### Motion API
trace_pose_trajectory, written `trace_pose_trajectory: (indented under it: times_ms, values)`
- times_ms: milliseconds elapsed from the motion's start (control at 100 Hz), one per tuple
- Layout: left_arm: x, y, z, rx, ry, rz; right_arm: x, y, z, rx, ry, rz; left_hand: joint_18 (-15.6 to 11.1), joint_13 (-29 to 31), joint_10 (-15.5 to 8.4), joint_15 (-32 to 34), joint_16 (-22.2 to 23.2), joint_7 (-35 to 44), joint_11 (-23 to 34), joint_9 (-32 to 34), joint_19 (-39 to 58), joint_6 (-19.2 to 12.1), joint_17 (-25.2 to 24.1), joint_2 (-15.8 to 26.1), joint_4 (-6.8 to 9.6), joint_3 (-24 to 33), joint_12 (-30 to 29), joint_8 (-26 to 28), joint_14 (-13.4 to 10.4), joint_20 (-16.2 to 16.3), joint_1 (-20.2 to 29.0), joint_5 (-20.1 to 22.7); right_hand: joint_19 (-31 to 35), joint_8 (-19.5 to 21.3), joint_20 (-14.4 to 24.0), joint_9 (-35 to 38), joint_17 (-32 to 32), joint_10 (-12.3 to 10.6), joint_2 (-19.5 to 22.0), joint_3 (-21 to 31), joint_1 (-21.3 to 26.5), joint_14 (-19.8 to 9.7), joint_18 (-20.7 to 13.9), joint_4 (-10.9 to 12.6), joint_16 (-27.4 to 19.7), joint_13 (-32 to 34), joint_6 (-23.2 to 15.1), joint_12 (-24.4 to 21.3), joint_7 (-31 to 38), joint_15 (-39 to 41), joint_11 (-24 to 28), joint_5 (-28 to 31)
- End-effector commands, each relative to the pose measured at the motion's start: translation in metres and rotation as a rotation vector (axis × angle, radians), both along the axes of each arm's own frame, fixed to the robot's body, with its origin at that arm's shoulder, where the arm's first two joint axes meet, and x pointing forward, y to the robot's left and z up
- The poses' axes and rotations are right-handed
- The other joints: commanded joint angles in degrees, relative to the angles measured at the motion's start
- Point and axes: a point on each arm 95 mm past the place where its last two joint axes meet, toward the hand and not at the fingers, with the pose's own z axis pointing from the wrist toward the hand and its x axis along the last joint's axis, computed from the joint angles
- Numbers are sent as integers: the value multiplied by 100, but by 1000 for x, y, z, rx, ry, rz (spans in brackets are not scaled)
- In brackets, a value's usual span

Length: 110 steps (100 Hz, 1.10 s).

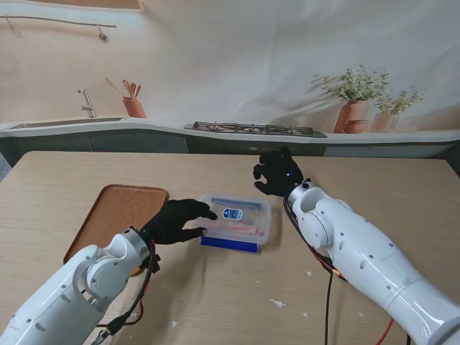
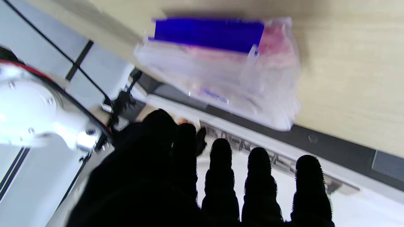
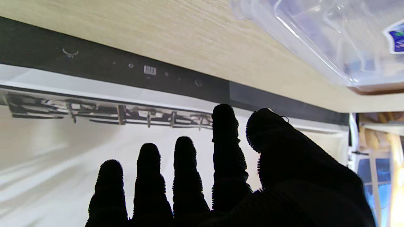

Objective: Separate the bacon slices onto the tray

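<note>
**Both hands open at the bacon box, wooden tray bare**

We start at our left hand [image 1: 178, 221]. It is gloved in black, palm down, fingers spread and extended toward the left edge of the clear plastic box [image 1: 236, 221]. Its fingertips [image 1: 208, 214] lie at or over that edge; we cannot tell from the stand view whether they touch it. The left wrist view shows the fingers [image 2: 221, 170] apart and nothing held between them, with the box [image 2: 221, 72] ahead, blurred.

Our right hand [image 1: 277, 175] is raised beyond the far right corner of the box, fingers spread, holding nothing. In the right wrist view the fingers [image 3: 225, 148] are separated and the lidded box [image 3: 331, 41] shows to one side, apart from them.

The box sits near the centre of the table [image 1: 374, 183]. It has a transparent lid with a small blue label [image 1: 233, 213] and a blue band along the side nearer to us. The bacon slices [image 1: 241, 228] show as a pink strip through the plastic, inside the box.

The wooden tray [image 1: 108, 215] lies to the left of the box, just beside our left hand. Its visible surface carries no bacon.

Small white scraps [image 1: 279, 303] lie on the table nearer to us.
</note>
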Motion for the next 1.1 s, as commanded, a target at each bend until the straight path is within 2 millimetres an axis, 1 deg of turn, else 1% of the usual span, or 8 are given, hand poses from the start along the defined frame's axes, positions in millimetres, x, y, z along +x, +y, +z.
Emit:
trace_pose_trajectory:
  times_ms: [0,150,290,380,860,880,900,1090]
  values:
    - [-3,-4,6,-32,-11,15,-16,-3,-18,6,41,2,29,98,141,167,219,353,207,85,186,215,-67,-33,76,162,150,237,107,6,-356,-52,74,129,-31,-27,-128,176,365,-226,-71,137,78,433,17,-87,173,-4,-140,18,55,147]
    - [1,8,12,-74,-27,130,-42,-12,-21,73,36,-15,223,516,547,713,992,719,728,725,430,1155,-118,-162,95,-257,724,561,579,252,-683,349,64,469,-6,178,-147,239,974,-849,-159,170,76,786,-1,6,515,-29,-596,-26,-61,760]
    - [7,23,12,-47,-25,235,-63,-18,-25,111,58,-38,385,1209,1056,1215,1472,717,1009,1785,842,1590,-31,-39,122,-658,1251,574,1157,600,-679,1406,67,583,18,461,-155,311,1422,-1743,25,235,102,868,-35,77,833,-47,-858,-115,-243,1351]
    - [10,28,8,-20,13,286,-73,-20,-28,129,71,-69,445,1434,1240,1315,1559,558,955,2143,868,1725,-14,34,129,-770,1321,533,1375,627,-632,1856,74,594,31,650,-164,359,1516,-1920,44,289,95,875,-62,115,975,-84,-856,-165,-325,1629]
    - [16,20,-15,22,154,309,-82,-23,-50,150,175,-170,368,1096,1029,931,1402,-381,511,1591,589,1540,-151,241,129,-867,1040,120,1190,559,-330,1637,101,589,94,746,-234,467,1819,-2464,125,377,83,897,-114,111,1315,-111,-1067,-272,-439,1859]
    - [17,20,-16,22,159,309,-83,-22,-50,152,176,-170,368,1098,1023,931,1403,-391,515,1588,581,1540,-150,244,128,-876,1035,111,1195,558,-331,1635,92,678,133,752,-235,467,1993,-3093,488,374,82,975,-113,112,1313,-87,-1139,-266,-457,1880]
    - [17,19,-16,20,164,310,-83,-21,-49,154,177,-169,367,1088,1033,925,1402,-400,513,1576,573,1548,-150,255,128,-880,1029,104,1198,557,-327,1633,89,700,141,755,-235,467,2034,-3252,581,373,82,994,-114,107,1318,-82,-1155,-267,-463,1888]
    - [17,17,-21,24,194,300,-84,-15,-50,159,194,-155,382,1077,1023,902,1401,-460,511,1514,440,1552,-157,286,127,-936,990,49,1189,525,-285,1603,85,704,140,819,-217,478,2059,-3324,607,381,87,1001,-114,131,1349,-96,-1144,-266,-476,1930]
